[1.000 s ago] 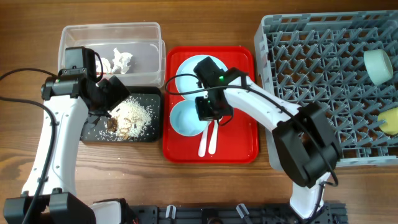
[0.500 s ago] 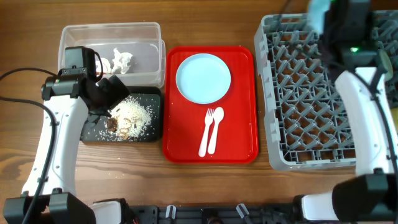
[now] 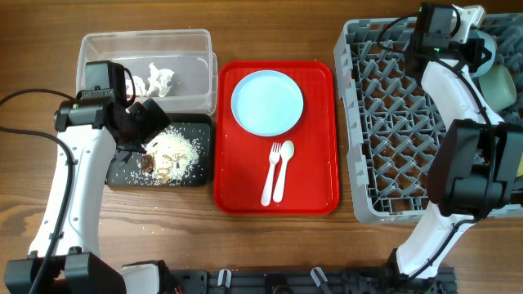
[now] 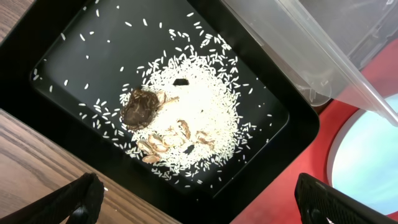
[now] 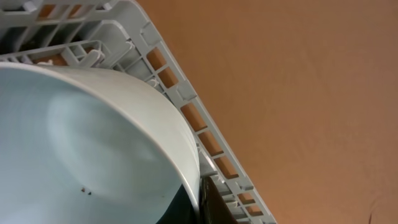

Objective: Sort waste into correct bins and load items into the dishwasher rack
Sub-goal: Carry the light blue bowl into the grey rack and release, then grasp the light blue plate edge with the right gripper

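Observation:
My right gripper is shut on the rim of the pale blue bowl and holds it at the far edge of the grey dishwasher rack. A mint-green bowl lies in the rack beside it. The pale blue plate, white fork and spoon lie on the red tray. My left gripper is open and empty above the black tray, which holds the food leftovers. White tissue lies in the clear tub. The red wrapper is out of view.
The clear tub's corner overhangs the black tray's far side. My right arm stretches along the rack's right side and hides part of it. Bare wooden table lies in front of the trays.
My right arm has lifted the pale blue bowl off the red tray and carried it to the rack's far right corner. The left arm has not moved.

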Robot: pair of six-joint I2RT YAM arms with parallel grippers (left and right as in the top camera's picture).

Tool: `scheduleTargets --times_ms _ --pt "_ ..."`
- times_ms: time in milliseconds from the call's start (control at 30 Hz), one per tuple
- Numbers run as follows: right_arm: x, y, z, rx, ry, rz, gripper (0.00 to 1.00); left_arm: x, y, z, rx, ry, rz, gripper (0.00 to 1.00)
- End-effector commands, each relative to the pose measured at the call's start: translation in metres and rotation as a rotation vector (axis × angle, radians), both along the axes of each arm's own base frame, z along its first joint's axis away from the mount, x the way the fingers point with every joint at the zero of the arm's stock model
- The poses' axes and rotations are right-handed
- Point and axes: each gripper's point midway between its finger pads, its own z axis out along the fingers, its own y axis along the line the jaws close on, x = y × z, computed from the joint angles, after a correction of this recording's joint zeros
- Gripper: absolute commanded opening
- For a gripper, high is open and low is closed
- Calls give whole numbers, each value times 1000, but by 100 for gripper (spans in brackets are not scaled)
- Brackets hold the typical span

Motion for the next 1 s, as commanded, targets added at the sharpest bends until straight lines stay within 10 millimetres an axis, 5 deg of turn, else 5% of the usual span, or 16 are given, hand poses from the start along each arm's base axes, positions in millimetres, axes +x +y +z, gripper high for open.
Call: scheduleTargets --times_ms 0,133,267,300,433,500,600,667,800,967 --pt "9 18 -16 47 7 55 4 -1 -2 3 -25 -12 9 100" --pt "3 40 -35 102 53 79 8 -1 -2 3 -24 -12 9 100" --pt "-14 74 -70 270 208 157 44 -1 -2 3 -24 -12 8 100" --pt "-16 83 -72 344 216 195 47 -1 -2 3 -24 -12 8 100" --pt "-16 97 -18 412 83 277 65 -1 -2 3 -24 -12 8 100" --pt "-14 123 13 497 31 415 76 -1 -2 3 -24 -12 8 100" --pt "-17 248 37 990 -13 904 79 -1 -2 3 -24 -12 8 100" --pt "-32 317 41 1303 -11 1051 77 -1 -2 3 -24 -12 8 100" --pt "-42 370 -4 1376 127 998 73 -1 -2 3 -24 -11 8 100" --pt "-46 385 -101 1313 242 678 68 -1 -2 3 -24 -11 8 100"
